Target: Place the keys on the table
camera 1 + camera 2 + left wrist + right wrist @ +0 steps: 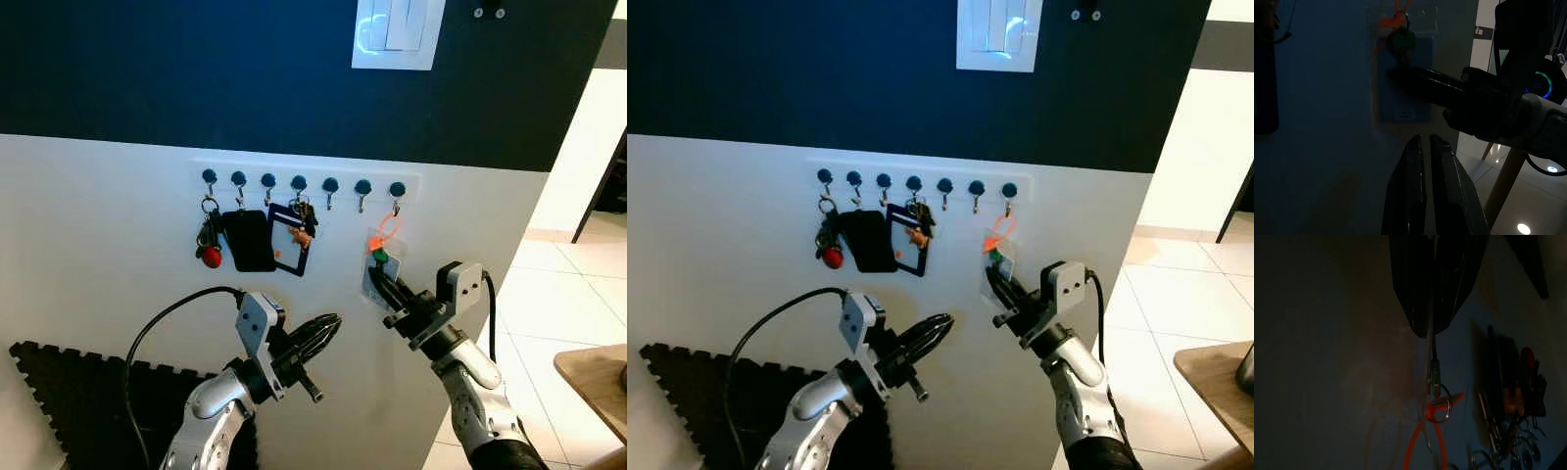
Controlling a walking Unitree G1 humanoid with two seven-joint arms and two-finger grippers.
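The keys (379,255), with a green head, an orange loop and a clear tag, hang from the rightmost blue hook (397,190) on the white wall. My right gripper (376,278) is raised to them and shut on the key just below the green head (1435,374); the orange loop (1422,435) dangles beyond the fingertips. My left gripper (329,327) is held up lower and to the left, shut and holding nothing, its fingers (1418,161) pointing towards the wall. A corner of the wooden table (596,376) shows at the lower right.
A rail of several blue hooks (299,183) carries other key bunches (209,241), a black pouch (250,241) and a dark card holder (290,245). A light switch (394,31) sits above. A black foam mat (69,392) lies at lower left, tiled floor (549,313) at right.
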